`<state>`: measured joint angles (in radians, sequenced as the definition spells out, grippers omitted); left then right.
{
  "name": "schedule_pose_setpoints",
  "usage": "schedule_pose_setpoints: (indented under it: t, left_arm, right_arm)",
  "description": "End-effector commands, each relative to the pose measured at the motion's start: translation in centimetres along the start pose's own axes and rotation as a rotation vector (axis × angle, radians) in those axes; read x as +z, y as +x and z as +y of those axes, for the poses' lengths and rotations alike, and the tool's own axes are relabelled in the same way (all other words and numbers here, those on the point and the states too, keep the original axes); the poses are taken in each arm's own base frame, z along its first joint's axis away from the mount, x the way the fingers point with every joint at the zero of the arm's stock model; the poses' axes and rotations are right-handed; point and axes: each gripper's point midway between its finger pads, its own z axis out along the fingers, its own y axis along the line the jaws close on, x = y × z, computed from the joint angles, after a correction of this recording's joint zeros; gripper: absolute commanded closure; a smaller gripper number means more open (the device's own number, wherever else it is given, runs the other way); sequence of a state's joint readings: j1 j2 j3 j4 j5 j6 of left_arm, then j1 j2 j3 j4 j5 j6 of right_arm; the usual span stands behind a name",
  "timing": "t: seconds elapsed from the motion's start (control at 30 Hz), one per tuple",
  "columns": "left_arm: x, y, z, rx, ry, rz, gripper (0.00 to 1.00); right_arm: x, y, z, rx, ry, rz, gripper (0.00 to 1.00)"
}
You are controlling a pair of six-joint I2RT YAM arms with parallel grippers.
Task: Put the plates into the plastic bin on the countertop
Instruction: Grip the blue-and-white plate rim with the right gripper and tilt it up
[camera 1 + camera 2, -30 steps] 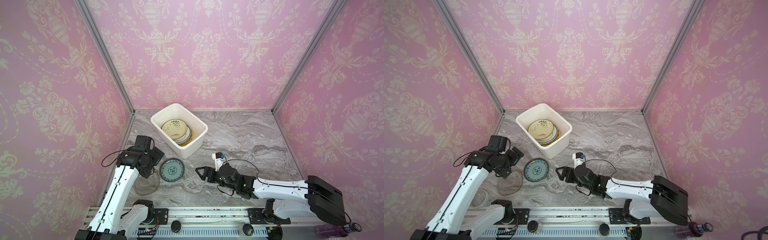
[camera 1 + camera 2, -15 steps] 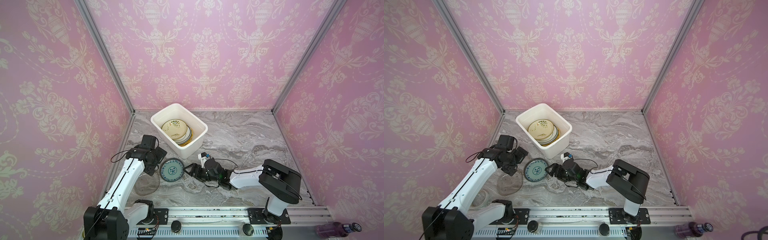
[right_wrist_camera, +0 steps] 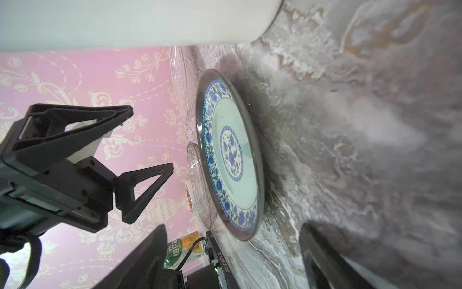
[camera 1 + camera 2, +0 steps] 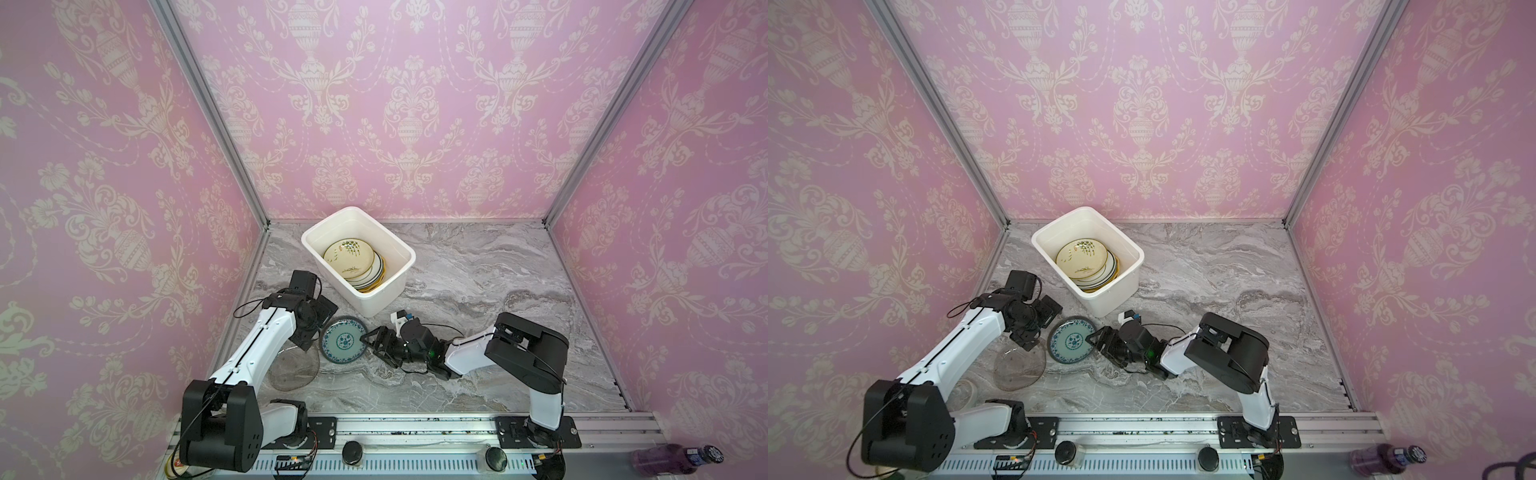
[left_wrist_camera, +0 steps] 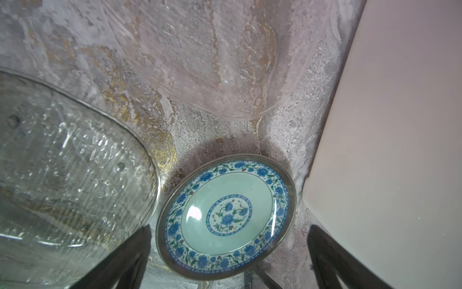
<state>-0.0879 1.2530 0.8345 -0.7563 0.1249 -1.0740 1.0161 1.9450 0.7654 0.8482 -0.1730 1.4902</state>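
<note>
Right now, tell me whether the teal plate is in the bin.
No, the teal plate lies on the countertop, just outside the bin.

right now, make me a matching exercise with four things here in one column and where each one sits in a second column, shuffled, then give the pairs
1. teal patterned round plate
2. clear glass round plate
3. cream round plate with green sprigs
4. deep white plastic bin

A. top of the stack inside the bin
B. toward the back left of the marble countertop
C. flat on the countertop beside the bin
D. partly beneath the left arm

Pairs: 1-C, 2-D, 3-A, 4-B
</note>
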Motion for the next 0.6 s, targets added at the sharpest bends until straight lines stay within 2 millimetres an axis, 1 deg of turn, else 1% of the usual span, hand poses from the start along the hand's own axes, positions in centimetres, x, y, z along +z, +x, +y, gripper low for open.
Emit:
schedule_pose_setpoints:
  t: [0.0,0.33,0.57]
  left_arm:
    - [1.0,0.4,0.3,0.019,0.001,0.029,0.01]
    - [3.2,0.9,0.5,0.014,-0.017,0.076,0.01]
    - [3.7,0.6,0.6,0.007,-0.031,0.066,0.05]
  right_arm:
    - [0.9,0.6,-0.2,0.025,0.001,0.028,0.17]
    - [1.7,0.7,-0.3,0.038,-0.007,0.046,0.18]
    - [2.1,0.8,-0.2,0.041,-0.011,0.055,0.19]
